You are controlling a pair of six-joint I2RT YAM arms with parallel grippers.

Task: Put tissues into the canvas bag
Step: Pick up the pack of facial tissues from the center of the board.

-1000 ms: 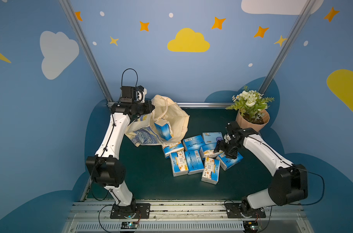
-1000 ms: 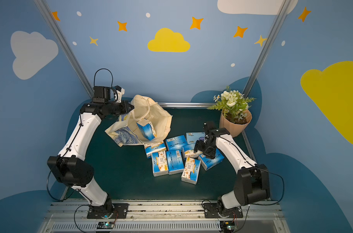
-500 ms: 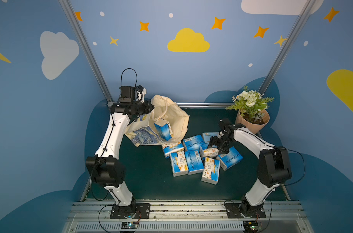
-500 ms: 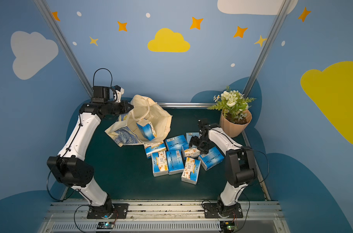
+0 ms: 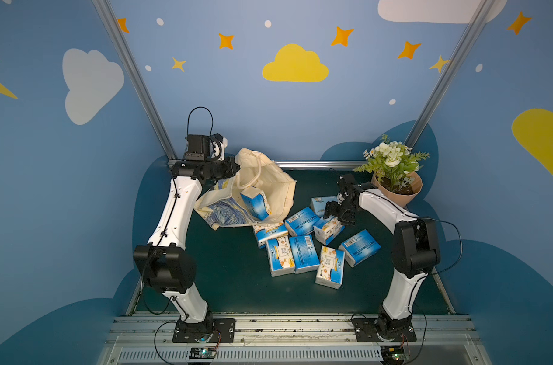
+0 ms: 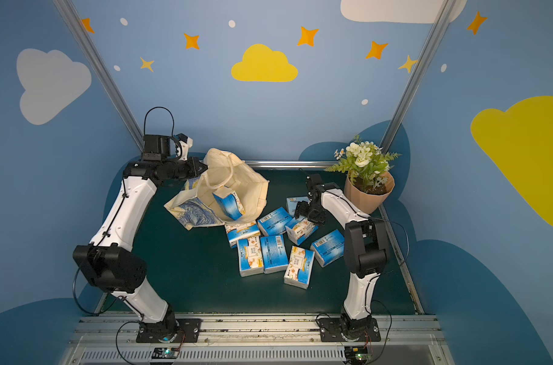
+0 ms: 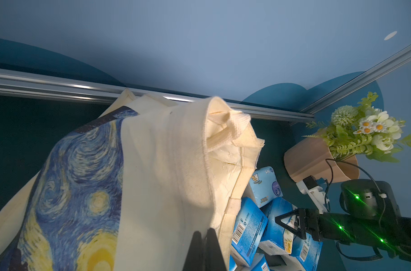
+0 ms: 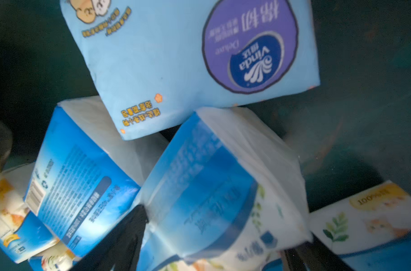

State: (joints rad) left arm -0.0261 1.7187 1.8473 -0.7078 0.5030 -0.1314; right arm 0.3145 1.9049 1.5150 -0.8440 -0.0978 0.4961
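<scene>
The canvas bag (image 5: 270, 186) (image 6: 240, 181), cream with a blue-yellow swirl print (image 7: 82, 164), lies at the back left with its mouth toward the pile. My left gripper (image 5: 232, 169) (image 7: 204, 237) is shut on its cloth rim and holds it up. One pack of tissues (image 5: 254, 202) (image 6: 227, 202) stands in the mouth. Several more tissues (image 5: 300, 252) lie in a pile on the mat. My right gripper (image 5: 335, 218) (image 8: 215, 231) is open wide, with its jaws on either side of a tilted pack (image 5: 327, 228) (image 8: 211, 176). A paler pack with a purple mark (image 8: 199, 58) lies just behind.
A beige flowerpot (image 5: 398, 189) with white flowers stands at the back right, close behind my right arm. A metal rail (image 5: 316, 163) runs along the back edge of the dark green mat (image 5: 237, 284). Blue walls close in both sides.
My right arm has folded in and its gripper has moved back and left over the pile, onto the tilted pack. The left gripper and the bag have not moved.
</scene>
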